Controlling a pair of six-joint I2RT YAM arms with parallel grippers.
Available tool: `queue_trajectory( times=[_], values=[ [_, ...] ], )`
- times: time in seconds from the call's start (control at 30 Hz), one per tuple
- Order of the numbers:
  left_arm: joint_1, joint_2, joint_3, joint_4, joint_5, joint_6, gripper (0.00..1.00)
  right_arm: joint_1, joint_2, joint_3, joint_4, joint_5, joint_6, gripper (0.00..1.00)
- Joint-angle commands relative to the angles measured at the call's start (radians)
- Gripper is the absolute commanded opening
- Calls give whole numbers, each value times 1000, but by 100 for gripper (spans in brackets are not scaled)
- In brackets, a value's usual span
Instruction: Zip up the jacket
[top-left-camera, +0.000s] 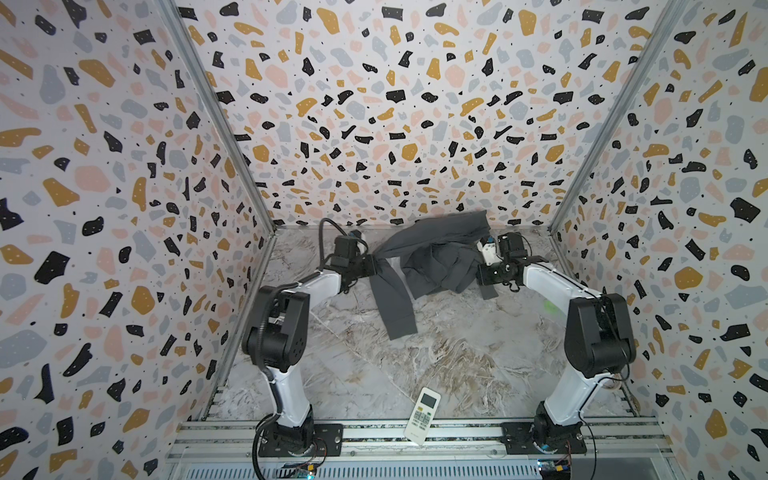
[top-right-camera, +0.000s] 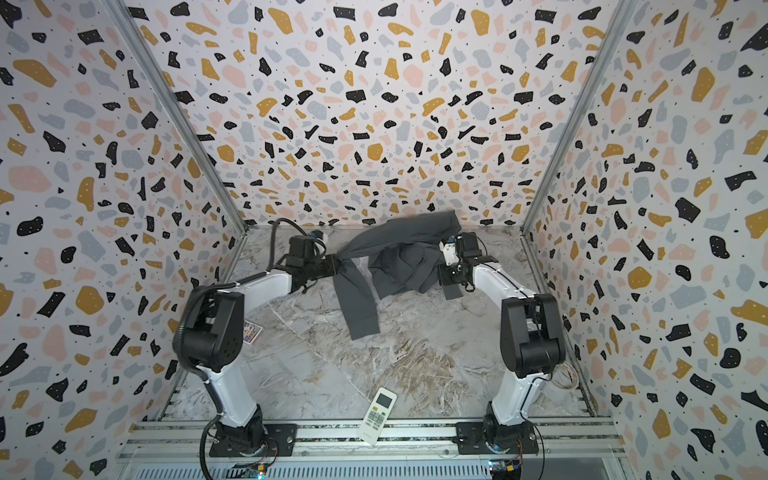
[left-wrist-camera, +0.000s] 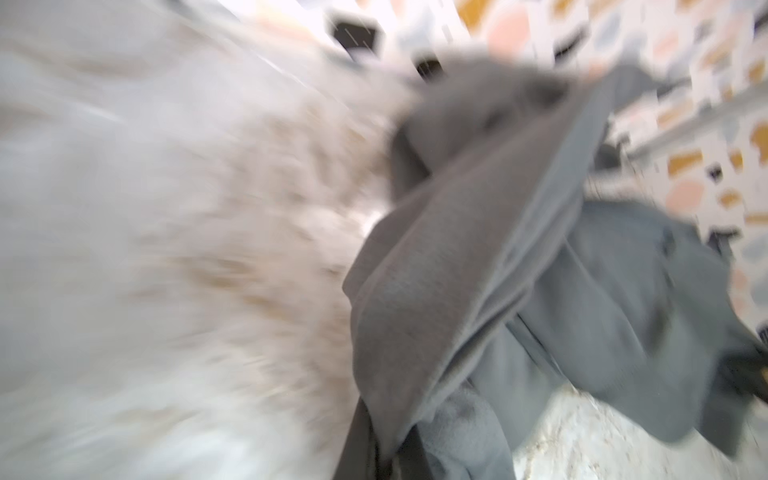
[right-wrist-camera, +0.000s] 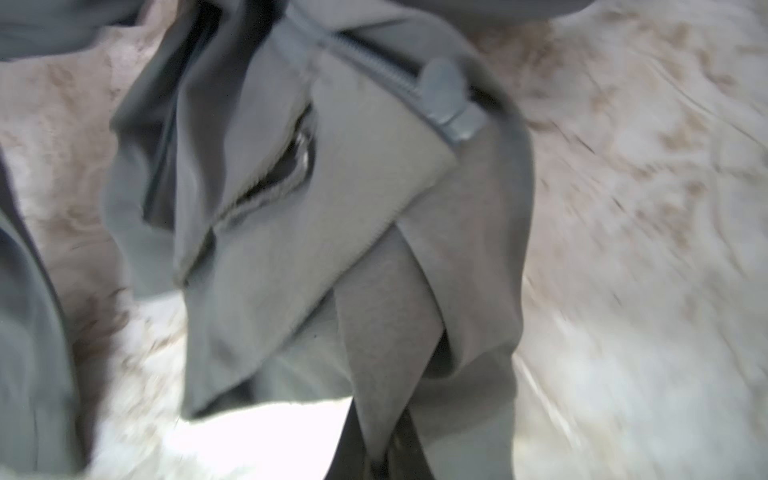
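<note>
While both of my hands grip it, the jacket hangs bunched between them at the far end of the bench, close to the back wall. My left hand is pressed together on a gathered fold of the dark grey cloth. From that grip one sleeve drops down and toward the near side, and its cuff reaches the marbled top. My right hand is closed on cloth at the opposite side of the bundle. The middle of the garment sags in crumpled folds, and a flap at the back stands up against the wall.

My left wrist view is blurred and shows grey folds spilling away from the grip. In my right wrist view the cloth twists down into the pinch, and a line of zip teeth ends at a grey slider. I cannot tell whether the front edges are joined. A white remote control lies at the near edge, well apart from the jacket.
</note>
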Motion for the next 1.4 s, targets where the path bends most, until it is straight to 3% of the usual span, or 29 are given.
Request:
queue_trajectory(
  times=[0.0, 0.1, 0.27, 0.37, 0.53, 0.73, 0.9, 1.17, 1.3, 1.37],
  values=[
    [58, -131, -58, -82, -137, 56, 0, -13, -125, -105, -3, -4, 67, 5],
    [95, -183, -126, -158, -122, 105, 0, -6, -216, -261, 34, -100, 126, 14],
    [133, -261, -288, -137, -133, 84, 0, -1, -450, -497, 85, -209, 253, 34],
    [141, -295, -328, -141, -164, 87, 0, -2, -577, -485, 30, -210, 279, 62],
    [143, -375, -373, -111, -169, 76, 0, -9, -543, -322, 36, -218, 305, 84],
    [143, -472, -417, -88, -155, 69, 0, -37, -180, -110, 245, -365, 375, 86],
    [144, -500, -426, -102, -112, 87, 0, -35, 105, 106, 290, -440, 355, 87],
    [143, -518, -440, -109, -100, 106, 0, -27, 358, 358, 386, -540, 361, 87],
    [143, -526, -434, -116, -115, 100, 0, -18, 410, 422, 424, -579, 364, 76],
    [143, -534, -427, -132, -128, 103, 0, -13, 404, 433, 419, -583, 350, 58]
  ],
)
